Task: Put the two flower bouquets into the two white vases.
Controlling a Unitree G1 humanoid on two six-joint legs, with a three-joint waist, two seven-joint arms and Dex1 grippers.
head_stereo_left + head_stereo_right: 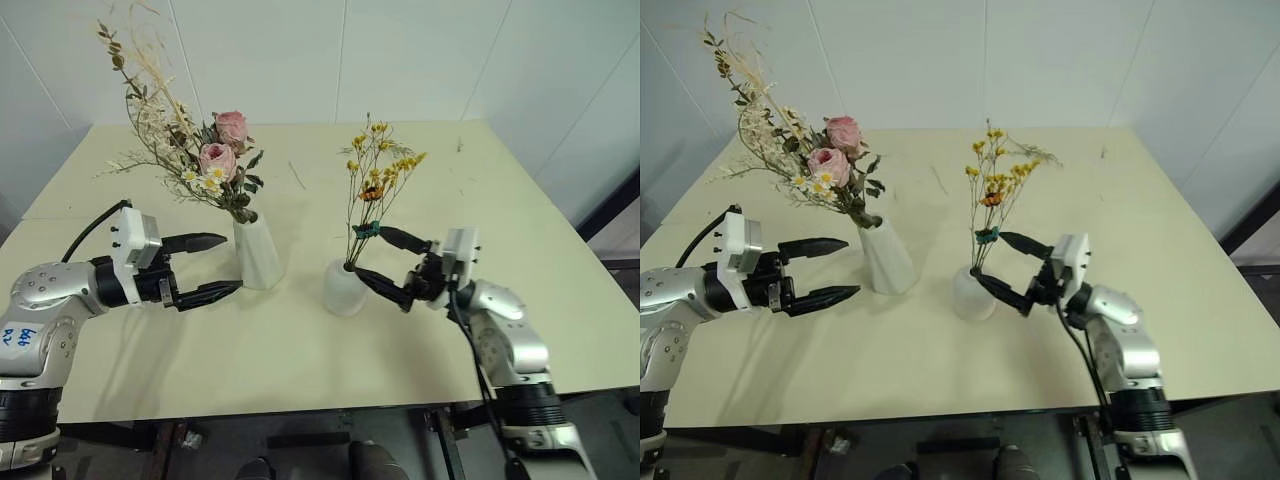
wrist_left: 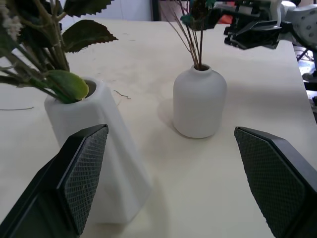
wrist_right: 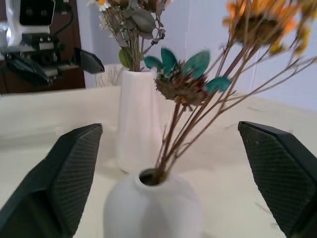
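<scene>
Fingers of the right gripper (image 1: 391,264) spread wide, holding nothing, straddling the stems of the slim yellow-orange sprig (image 1: 374,183) just above the mouth of the short rounded vase (image 1: 343,288). Sprig already seated there, leaning slightly. Main risk: a sideways or upward pull-out catching a stem on a finger, lifting the sprig out or tipping the light vase. Safer straight back, clear of the stems.

Left gripper (image 1: 214,266) likewise parted and empty, just beside the taller tapered vase (image 1: 256,253). Large bunch of pink roses, daisies and dried grasses (image 1: 200,150) standing in it, top-heavy and leaning left. Any brush against that vase likely to topple it.

Loose twig scraps (image 1: 297,176) lying further back on the table (image 1: 300,370), no hazard.
</scene>
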